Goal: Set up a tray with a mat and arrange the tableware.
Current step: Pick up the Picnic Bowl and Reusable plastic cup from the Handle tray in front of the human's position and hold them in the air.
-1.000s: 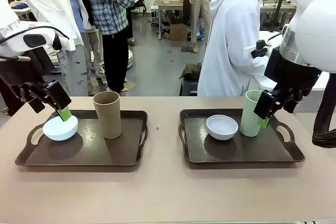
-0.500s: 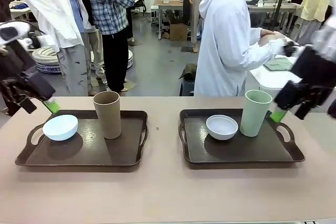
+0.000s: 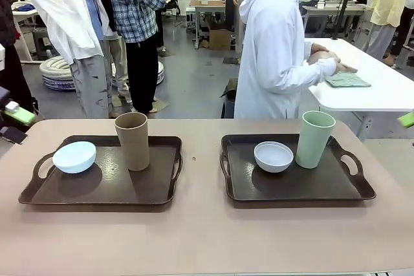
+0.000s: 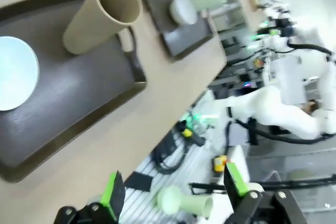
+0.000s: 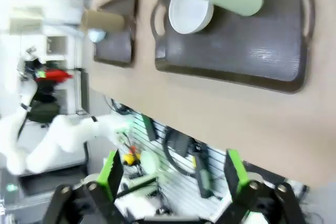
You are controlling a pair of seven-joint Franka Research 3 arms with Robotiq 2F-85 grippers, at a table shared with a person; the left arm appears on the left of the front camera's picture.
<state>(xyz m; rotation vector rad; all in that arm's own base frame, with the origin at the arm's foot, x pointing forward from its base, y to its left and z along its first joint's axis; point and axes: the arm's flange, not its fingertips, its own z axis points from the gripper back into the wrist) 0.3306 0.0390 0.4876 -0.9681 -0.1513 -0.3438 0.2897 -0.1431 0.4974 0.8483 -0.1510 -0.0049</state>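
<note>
Two dark trays sit side by side on the table. The left tray (image 3: 162, 185) holds a pale blue bowl (image 3: 74, 157) and a tan cup (image 3: 132, 140). On the right tray (image 3: 349, 185) stand a greyish white bowl (image 3: 273, 156) and a pale green cup (image 3: 315, 138). My left gripper (image 3: 16, 124) hangs at the far left edge, off the tray; my left gripper (image 4: 173, 192) is open and empty. A green pad of my right gripper (image 3: 407, 119) shows at the right edge; my right gripper (image 5: 173, 174) is open and empty too. A green mat (image 3: 347, 80) lies on a white side table under the person's hands.
The person in a white hooded coat (image 3: 275, 50) stands behind the table, turned toward the white side table (image 3: 381, 95). Other people stand at the back left. Bare tabletop (image 3: 200, 237) runs between and in front of the trays.
Both grippers have drawn back outward from the trays, the left from beside the blue bowl, the right from beside the green cup. The person has both hands raised near the mat.
</note>
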